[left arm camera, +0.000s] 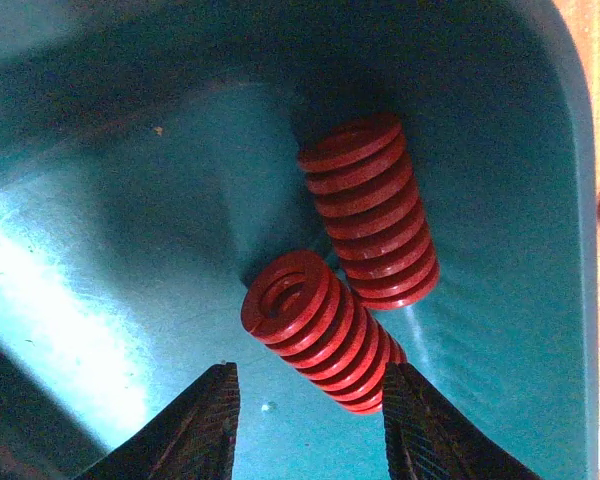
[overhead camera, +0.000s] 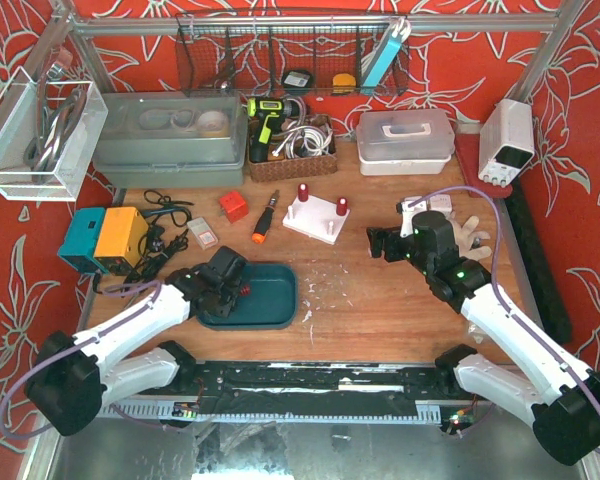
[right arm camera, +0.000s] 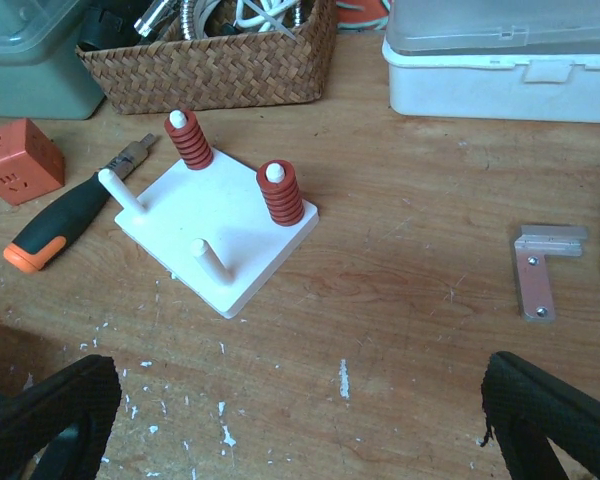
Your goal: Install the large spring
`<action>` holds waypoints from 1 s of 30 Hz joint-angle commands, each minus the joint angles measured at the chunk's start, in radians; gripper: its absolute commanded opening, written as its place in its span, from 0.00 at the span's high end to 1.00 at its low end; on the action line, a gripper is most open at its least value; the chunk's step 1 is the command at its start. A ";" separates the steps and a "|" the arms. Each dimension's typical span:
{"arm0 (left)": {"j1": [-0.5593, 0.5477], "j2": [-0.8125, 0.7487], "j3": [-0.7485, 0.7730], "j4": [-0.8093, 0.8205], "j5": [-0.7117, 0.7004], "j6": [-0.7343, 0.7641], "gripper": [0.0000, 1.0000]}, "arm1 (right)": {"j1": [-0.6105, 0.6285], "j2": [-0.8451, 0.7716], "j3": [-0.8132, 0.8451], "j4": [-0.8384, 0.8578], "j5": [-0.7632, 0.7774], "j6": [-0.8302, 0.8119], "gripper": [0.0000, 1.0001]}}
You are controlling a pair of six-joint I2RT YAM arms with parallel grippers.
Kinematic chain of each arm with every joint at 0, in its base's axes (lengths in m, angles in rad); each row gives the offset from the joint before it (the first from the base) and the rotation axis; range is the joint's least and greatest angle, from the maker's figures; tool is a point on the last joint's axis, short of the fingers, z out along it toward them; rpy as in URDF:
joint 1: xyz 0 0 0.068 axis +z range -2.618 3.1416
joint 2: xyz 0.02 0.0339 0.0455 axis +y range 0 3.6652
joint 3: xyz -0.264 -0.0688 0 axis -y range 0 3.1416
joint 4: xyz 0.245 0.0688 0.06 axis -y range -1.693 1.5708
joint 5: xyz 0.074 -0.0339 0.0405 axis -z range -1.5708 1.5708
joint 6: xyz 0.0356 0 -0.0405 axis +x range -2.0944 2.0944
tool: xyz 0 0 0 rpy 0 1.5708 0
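Observation:
Two large red springs lie in the teal tray [left arm camera: 100,250]. The nearer spring [left arm camera: 315,330] lies slanted, its far end touching the second spring [left arm camera: 372,210]. My left gripper [left arm camera: 310,425] is open just above the tray floor, its fingers either side of the nearer spring's low end. In the top view the left gripper [overhead camera: 223,283] sits over the tray [overhead camera: 280,300]. The white peg board [right arm camera: 215,215] carries two red springs [right arm camera: 278,192] on its far pegs; two near pegs [right arm camera: 212,262] are bare. My right gripper [right arm camera: 300,420] is open and empty, hovering above the wood to the right of the board.
An orange-handled screwdriver [right arm camera: 65,225] and an orange cube [right arm camera: 18,160] lie left of the board. A wicker basket [right arm camera: 220,60] and a white lidded box [right arm camera: 500,55] stand behind it. A small metal bracket [right arm camera: 540,275] lies to the right. A blue-and-yellow box [overhead camera: 102,238] sits at far left.

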 commanded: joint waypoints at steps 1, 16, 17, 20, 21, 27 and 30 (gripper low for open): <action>0.012 0.023 0.006 -0.001 0.013 0.011 0.56 | -0.003 -0.008 -0.017 0.014 0.020 0.011 0.01; 0.050 0.146 -0.019 0.098 0.034 0.089 0.51 | -0.003 -0.005 -0.020 0.020 0.019 0.011 0.01; 0.054 0.155 -0.023 0.106 0.038 0.092 0.51 | -0.002 -0.005 -0.019 0.019 0.018 0.010 0.01; 0.058 0.170 -0.018 0.098 0.037 0.104 0.51 | -0.004 -0.010 -0.020 0.018 0.021 0.009 0.01; 0.058 0.173 -0.018 0.098 0.034 0.103 0.51 | -0.003 -0.013 -0.023 0.021 0.022 0.009 0.01; 0.066 0.181 -0.021 0.101 0.028 0.115 0.52 | -0.002 -0.008 -0.024 0.027 0.019 0.009 0.01; 0.067 0.191 -0.016 0.085 0.028 0.113 0.56 | -0.003 -0.002 -0.021 0.024 0.016 0.010 0.01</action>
